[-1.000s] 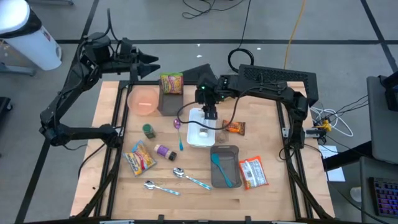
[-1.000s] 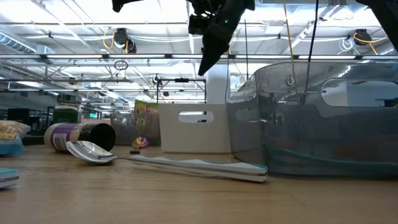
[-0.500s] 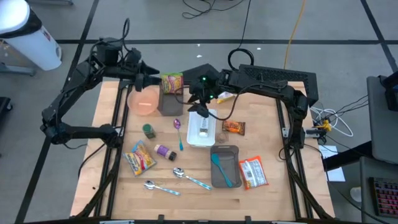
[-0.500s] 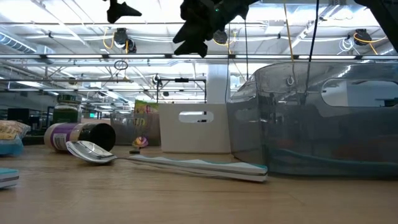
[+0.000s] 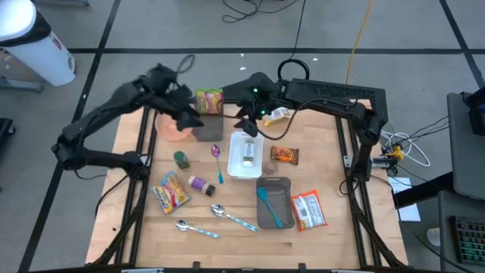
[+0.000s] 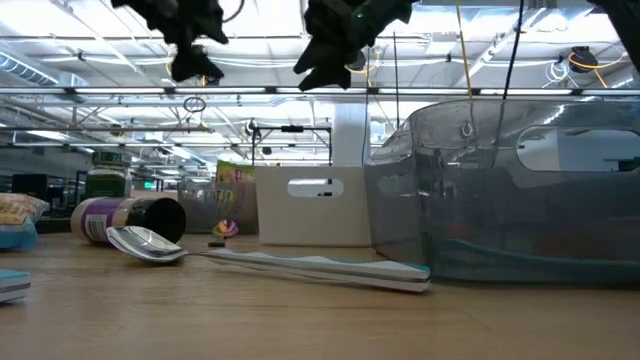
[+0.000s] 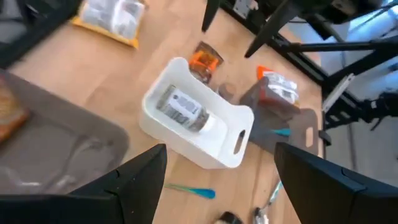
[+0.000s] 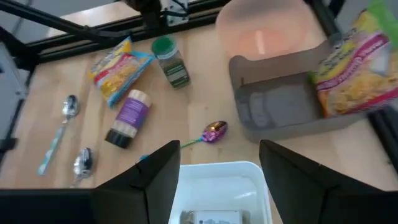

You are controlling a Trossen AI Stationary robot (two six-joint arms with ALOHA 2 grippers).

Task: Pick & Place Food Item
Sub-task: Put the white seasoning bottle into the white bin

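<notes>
Right gripper (image 5: 244, 127) rose off white rectangular plastic bin (image 5: 247, 155), open, empty (jar (image 5: 248, 154) delivered); left gripper (image 5: 193, 120) advanced centre-frame, wide.

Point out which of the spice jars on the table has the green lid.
The small green-lidded jar beside the pink bowl. The other jar has a purple label and lies on its side, nearer the spoons.

Grey floor (image 5: 227, 26) with dark tape lines ran round the wooden table (image 5: 333, 243); cables (image 5: 250, 9) lay on it, a white bin (image 5: 30, 45) stood at one corner, and beyond were ceiling beams (image 6: 120, 95) with hanging lights (image 6: 195, 65)
</notes>
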